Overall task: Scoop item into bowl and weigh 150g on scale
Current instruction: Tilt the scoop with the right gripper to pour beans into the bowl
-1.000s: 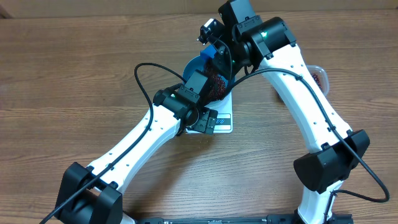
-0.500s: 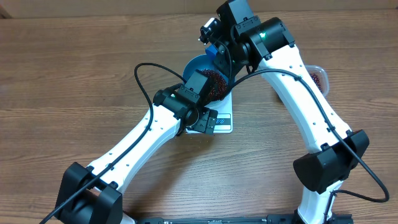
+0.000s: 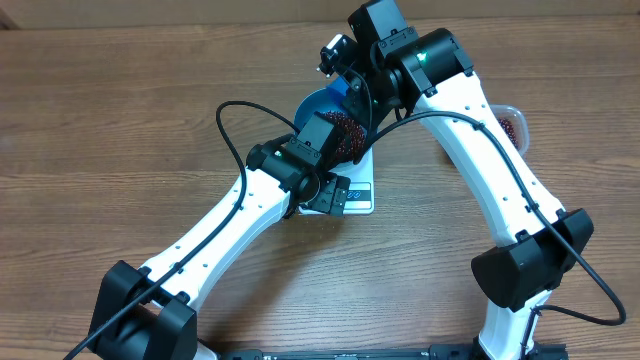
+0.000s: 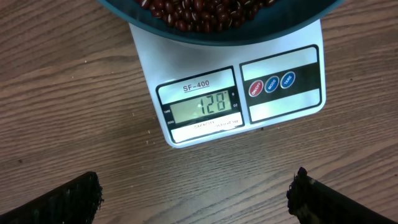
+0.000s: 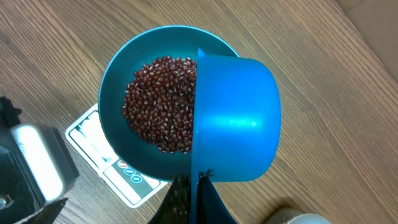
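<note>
Wood-grain worktop [image 3: 120, 120] carries the white kitchen scale [image 4: 249, 93], its display reading 128. On the scale sits the blue bowl [image 5: 115, 74], overhanging its back edge and holding a heap of red-brown beans [image 5: 158, 102]. The right claw [image 5: 189, 196] is clenched on the handle of a blue scoop [image 5: 236, 118], which hangs over the bowl's side farthest from the scale's display; the beans lie below and ahead of its fingertips. The left claw [image 4: 196, 190] hovers released, fingers spread wide, above bare wood in front of the scale's display. A clear tub [image 3: 512, 122] with more beans stands apart, right of the scale.
</note>
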Action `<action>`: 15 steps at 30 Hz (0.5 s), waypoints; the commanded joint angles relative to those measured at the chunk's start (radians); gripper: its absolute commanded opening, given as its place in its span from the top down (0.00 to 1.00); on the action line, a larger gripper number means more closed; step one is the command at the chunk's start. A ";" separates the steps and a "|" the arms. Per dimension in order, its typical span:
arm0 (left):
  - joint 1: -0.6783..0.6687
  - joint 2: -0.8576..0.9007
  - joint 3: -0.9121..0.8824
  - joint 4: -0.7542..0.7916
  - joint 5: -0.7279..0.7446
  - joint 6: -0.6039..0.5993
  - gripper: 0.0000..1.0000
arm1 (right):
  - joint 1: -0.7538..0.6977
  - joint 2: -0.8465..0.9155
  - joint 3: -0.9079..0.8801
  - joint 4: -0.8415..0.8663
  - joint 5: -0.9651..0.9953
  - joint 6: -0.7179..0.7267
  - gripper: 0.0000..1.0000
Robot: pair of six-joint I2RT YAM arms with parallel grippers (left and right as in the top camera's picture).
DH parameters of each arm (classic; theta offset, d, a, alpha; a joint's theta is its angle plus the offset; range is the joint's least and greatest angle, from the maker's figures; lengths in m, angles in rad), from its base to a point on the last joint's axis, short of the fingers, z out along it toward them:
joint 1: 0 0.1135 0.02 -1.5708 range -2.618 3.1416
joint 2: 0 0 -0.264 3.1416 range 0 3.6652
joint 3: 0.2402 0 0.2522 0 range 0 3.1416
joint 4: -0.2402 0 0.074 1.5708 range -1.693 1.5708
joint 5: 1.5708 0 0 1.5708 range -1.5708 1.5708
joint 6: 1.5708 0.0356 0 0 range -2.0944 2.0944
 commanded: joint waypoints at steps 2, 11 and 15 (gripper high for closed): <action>0.001 -0.006 0.011 -0.001 0.008 -0.007 0.00 | 0.006 -0.016 0.031 0.010 -0.020 0.027 0.96; 0.001 -0.006 0.011 -0.001 0.008 -0.007 0.00 | -0.066 -0.016 0.031 0.018 -0.151 0.264 0.96; 0.001 -0.006 0.011 -0.001 0.008 -0.007 0.01 | -0.139 -0.016 0.031 0.017 -0.262 0.310 0.96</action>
